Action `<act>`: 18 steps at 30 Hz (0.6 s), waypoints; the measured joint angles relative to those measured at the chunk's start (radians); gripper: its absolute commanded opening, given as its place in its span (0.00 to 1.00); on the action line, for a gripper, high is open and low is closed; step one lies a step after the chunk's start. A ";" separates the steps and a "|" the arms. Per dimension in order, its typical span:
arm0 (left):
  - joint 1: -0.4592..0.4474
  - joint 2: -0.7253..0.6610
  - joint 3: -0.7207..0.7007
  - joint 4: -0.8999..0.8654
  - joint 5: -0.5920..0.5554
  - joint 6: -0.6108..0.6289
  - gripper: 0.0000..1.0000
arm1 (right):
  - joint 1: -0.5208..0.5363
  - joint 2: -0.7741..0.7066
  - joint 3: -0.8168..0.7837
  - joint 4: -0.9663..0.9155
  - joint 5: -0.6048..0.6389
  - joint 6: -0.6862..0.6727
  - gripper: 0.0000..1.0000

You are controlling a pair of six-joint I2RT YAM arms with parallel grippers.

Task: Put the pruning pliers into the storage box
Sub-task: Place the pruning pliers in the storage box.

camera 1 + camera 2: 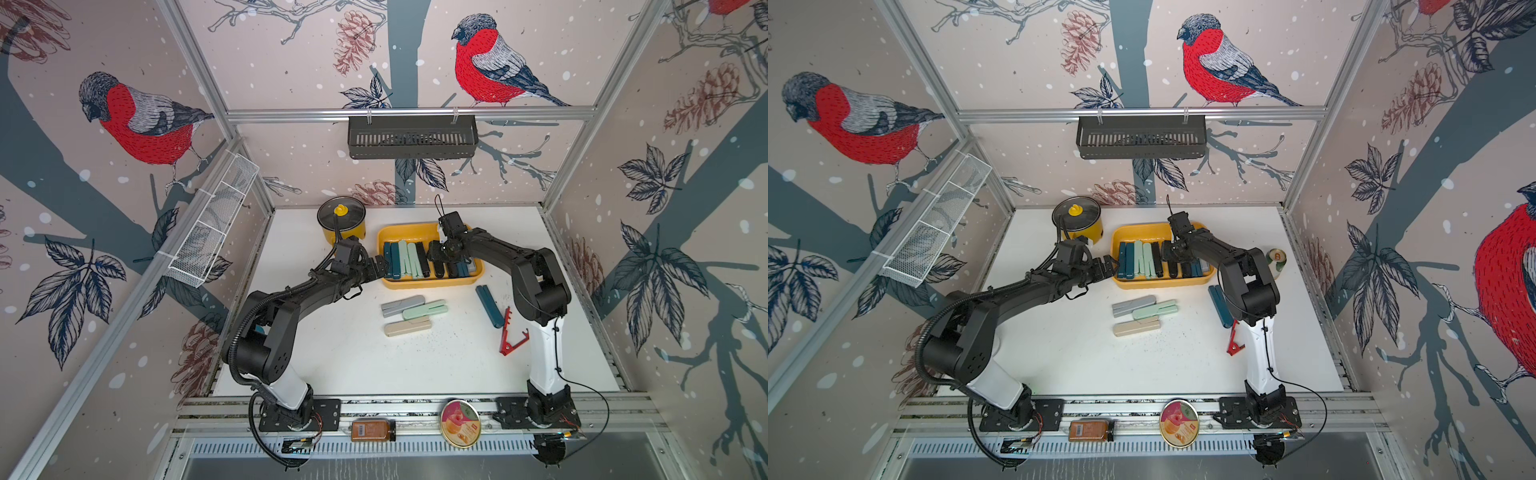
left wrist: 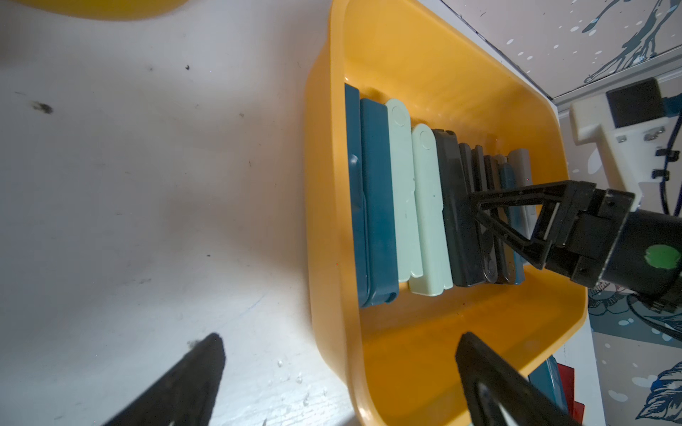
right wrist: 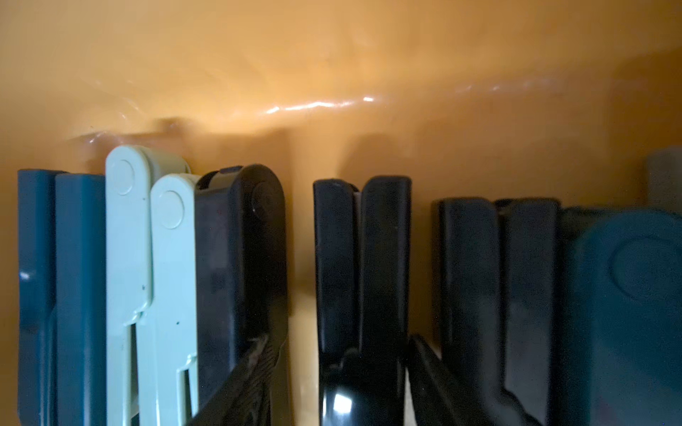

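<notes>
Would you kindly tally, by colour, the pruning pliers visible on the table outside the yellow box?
Grey pliers: 1
Mint pliers: 1
Beige pliers: 1
Teal pliers: 1
Red pliers: 1
Total: 5

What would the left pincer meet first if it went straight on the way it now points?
Probably the storage box: its short end wall runs between the fingers of the open left pincer, one over the table, one over the box floor. Height above the rim is unclear.
</notes>
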 measured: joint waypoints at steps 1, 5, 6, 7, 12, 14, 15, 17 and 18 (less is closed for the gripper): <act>0.000 -0.001 -0.001 0.000 0.000 0.000 0.98 | 0.000 -0.002 -0.003 0.004 -0.006 0.000 0.59; 0.000 -0.004 -0.002 0.000 0.000 0.000 0.98 | -0.006 -0.007 -0.011 0.023 -0.036 0.008 0.58; 0.000 -0.005 -0.003 0.000 0.000 0.000 0.98 | -0.008 -0.008 -0.013 0.026 -0.042 0.010 0.58; 0.000 -0.006 -0.004 0.000 0.000 0.000 0.98 | -0.008 -0.010 -0.014 0.026 -0.045 0.016 0.58; 0.000 -0.008 -0.008 -0.001 0.000 0.000 0.98 | -0.008 -0.018 -0.016 0.032 -0.062 0.027 0.58; 0.000 -0.008 -0.008 -0.001 0.000 0.000 0.98 | -0.010 -0.018 -0.016 0.034 -0.065 0.027 0.58; 0.000 -0.008 -0.008 -0.001 0.000 0.000 0.98 | -0.010 -0.018 -0.016 0.034 -0.067 0.027 0.59; 0.000 -0.008 -0.008 -0.001 0.000 0.000 0.98 | -0.011 -0.018 -0.016 0.034 -0.069 0.027 0.59; 0.000 -0.008 -0.008 -0.001 0.000 0.000 0.98 | -0.011 -0.018 -0.016 0.034 -0.071 0.027 0.59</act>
